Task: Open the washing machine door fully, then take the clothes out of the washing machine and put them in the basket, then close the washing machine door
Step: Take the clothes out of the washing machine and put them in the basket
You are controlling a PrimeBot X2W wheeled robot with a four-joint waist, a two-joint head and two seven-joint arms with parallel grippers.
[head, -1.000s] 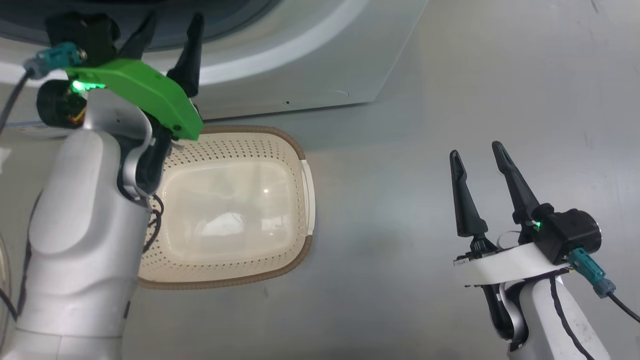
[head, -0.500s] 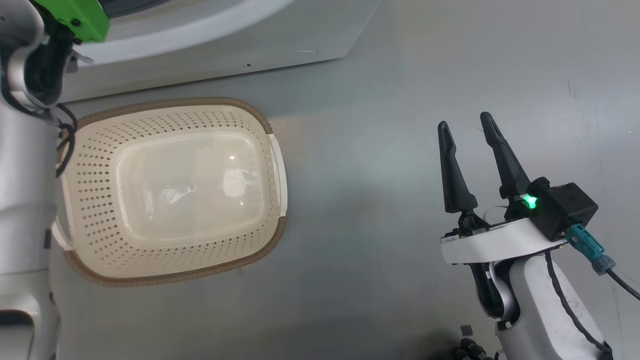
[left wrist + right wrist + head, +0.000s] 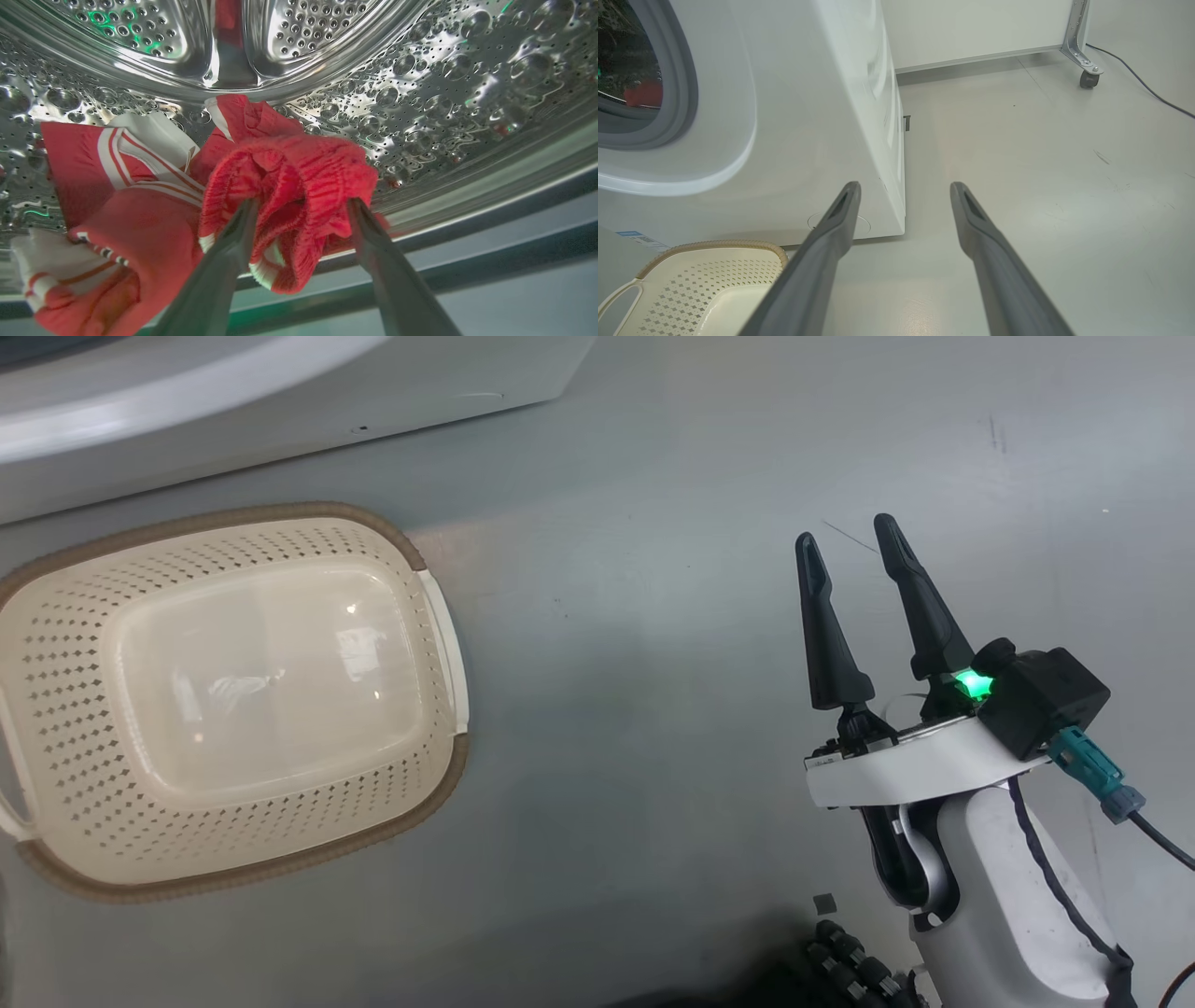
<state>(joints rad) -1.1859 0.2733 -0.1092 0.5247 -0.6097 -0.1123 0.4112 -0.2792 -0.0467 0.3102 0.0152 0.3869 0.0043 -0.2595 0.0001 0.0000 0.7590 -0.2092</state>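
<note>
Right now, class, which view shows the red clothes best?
The left wrist view: the clothes lie close-up in the drum, bunched between the left gripper's jaws. The right wrist view catches a red patch inside the washing machine; the head view faces the basket.

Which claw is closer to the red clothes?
Left. The left claw is inside the drum, open around a bunch of the red clothes. The right claw hangs open over the floor outside the washing machine, right of the basket.

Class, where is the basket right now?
Head view, left side: the basket sits on the floor just before the washing machine, well apart from the right gripper.
</note>
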